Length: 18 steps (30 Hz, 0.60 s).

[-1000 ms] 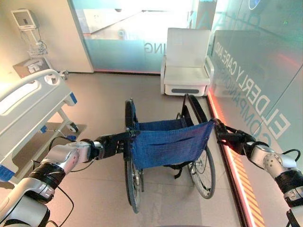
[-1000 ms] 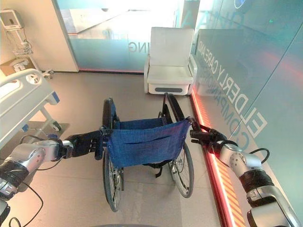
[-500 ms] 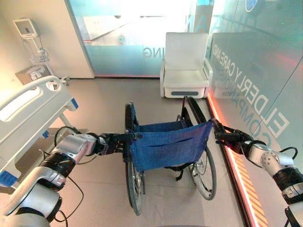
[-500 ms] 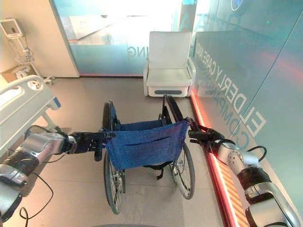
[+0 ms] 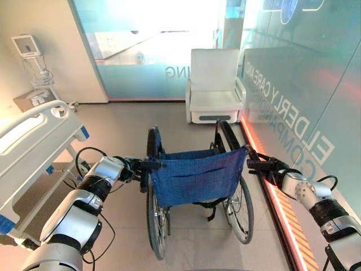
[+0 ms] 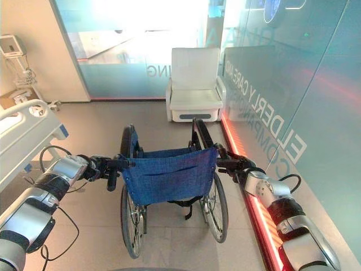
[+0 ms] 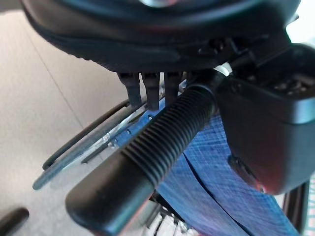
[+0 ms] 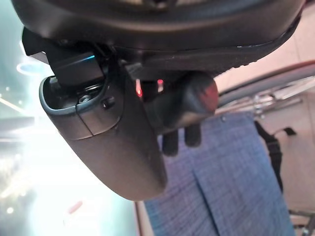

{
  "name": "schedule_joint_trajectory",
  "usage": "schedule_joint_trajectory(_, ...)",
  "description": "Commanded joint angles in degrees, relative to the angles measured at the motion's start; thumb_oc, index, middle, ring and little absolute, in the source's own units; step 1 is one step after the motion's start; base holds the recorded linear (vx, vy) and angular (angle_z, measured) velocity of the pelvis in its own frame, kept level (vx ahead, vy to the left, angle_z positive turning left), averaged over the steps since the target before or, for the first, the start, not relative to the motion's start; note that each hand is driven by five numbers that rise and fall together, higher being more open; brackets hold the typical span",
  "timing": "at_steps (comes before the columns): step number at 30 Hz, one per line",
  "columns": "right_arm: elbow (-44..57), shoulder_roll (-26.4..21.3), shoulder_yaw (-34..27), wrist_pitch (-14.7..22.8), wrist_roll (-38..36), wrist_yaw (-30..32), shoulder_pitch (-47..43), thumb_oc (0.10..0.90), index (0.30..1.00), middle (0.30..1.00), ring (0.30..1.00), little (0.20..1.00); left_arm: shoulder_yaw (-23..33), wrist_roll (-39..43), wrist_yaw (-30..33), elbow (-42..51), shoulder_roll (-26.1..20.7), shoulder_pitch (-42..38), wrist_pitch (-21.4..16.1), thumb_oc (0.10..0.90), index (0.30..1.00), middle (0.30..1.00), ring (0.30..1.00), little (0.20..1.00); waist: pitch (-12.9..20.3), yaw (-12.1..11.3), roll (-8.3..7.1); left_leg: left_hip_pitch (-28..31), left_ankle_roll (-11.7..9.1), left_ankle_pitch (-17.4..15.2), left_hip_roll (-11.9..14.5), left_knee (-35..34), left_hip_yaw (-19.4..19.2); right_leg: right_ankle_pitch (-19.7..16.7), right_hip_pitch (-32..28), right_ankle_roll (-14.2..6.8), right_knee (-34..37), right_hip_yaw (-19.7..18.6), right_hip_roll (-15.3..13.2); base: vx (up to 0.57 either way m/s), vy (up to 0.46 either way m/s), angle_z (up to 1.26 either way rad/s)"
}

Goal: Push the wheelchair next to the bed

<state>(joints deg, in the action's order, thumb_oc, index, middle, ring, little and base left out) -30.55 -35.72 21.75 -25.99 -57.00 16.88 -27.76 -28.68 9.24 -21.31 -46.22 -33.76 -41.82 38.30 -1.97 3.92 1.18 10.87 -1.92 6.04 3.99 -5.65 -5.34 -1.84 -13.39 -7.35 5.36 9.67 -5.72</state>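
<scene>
While one wheelchair with a blue fabric back stands mid-floor, the robot grips it from behind with its right hand only. Its left hand has fingers still open at the ribbed black left push handle, which runs under the palm in the left wrist view. Its right hand is wrapped over the right push handle, fingers folded round the grip. One hospital bed stands at the room's left side, well apart from the chair, with open floor between them. One white armchair sits against the frosted glass wall ahead, and a lettered glass panel runs along the right side above a glowing red floor strip. Compared with a second ago, the camera has moved, both arms reach further forward, and only the right hand stays clamped on its handle.
</scene>
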Motion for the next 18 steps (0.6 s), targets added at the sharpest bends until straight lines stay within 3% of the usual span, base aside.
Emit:
schedule_joint_trajectory(1,8.7,20.8,4.1,6.4,-5.9,-9.3,-24.3,0.400,0.300,0.300,0.300,0.300,-11.4,-8.7,-4.1,-7.9,15.1,-9.7,-2.3,0.400,0.300,0.300,0.300,0.300,-3.9,-1.5,-1.07,1.7,3.7,-9.2,-7.1,0.9,-1.7,1.6,1.4,1.0,-0.9,-1.8,1.5,0.00,-0.080,-0.21)
schedule_joint_trajectory(3,9.4,21.5,4.2,6.4,-5.3,-8.4,-24.6,0.400,0.300,0.300,0.300,0.300,-12.3,-15.2,-4.3,-9.8,16.2,-9.0,-3.4,0.400,0.300,0.300,0.300,0.300,-4.4,-1.1,-1.29,1.4,3.6,-9.2,-7.0,1.0,-1.9,1.4,1.9,0.9,-0.8,-2.5,1.7,0.00,-0.093,-0.23)
schedule_joint_trajectory(6,10.4,21.7,3.6,5.7,-4.8,-8.3,-24.8,0.400,0.300,0.300,0.300,0.300,-12.8,-18.5,-2.2,-12.1,17.6,-7.5,-4.0,0.400,0.300,0.300,0.300,0.300,-4.7,-0.5,-1.60,1.0,3.5,-9.3,-6.8,1.2,-2.2,1.5,2.4,0.8,-0.8,-3.0,1.9,0.00,-0.052,-0.14)
schedule_joint_trajectory(11,12.2,21.9,2.8,5.5,-4.3,-8.5,-23.9,0.400,0.300,0.300,0.300,0.300,-13.2,-17.2,6.2,-14.3,21.1,-3.7,-4.4,0.400,0.300,0.300,0.300,0.300,-5.2,0.1,-2.18,0.5,3.3,-9.2,-6.2,1.5,-3.0,1.4,3.2,0.8,-0.8,-3.3,2.1,-0.01,-0.057,-0.18)
schedule_joint_trajectory(16,13.2,21.9,1.6,5.6,-3.9,-10.5,-22.3,0.400,0.300,0.300,0.300,0.300,-13.6,-17.4,16.7,-16.1,25.7,0.2,-7.4,0.400,0.300,0.300,0.300,0.300,-5.4,0.6,-2.72,0.6,3.0,-9.3,-5.8,1.1,-2.8,1.9,3.0,0.8,-0.5,-3.6,2.5,-0.01,-0.040,-0.13)
schedule_joint_trajectory(18,13.6,22.0,1.6,5.9,-4.0,-10.7,-22.0,0.400,0.300,0.300,0.300,0.300,-14.2,-13.9,18.9,-16.3,26.4,0.7,-7.7,0.400,0.300,0.300,0.300,0.300,-5.4,0.8,-2.93,0.5,2.9,-9.3,-5.7,1.2,-2.5,1.9,3.1,0.8,-0.6,-3.9,2.5,-0.02,-0.021,-0.05)
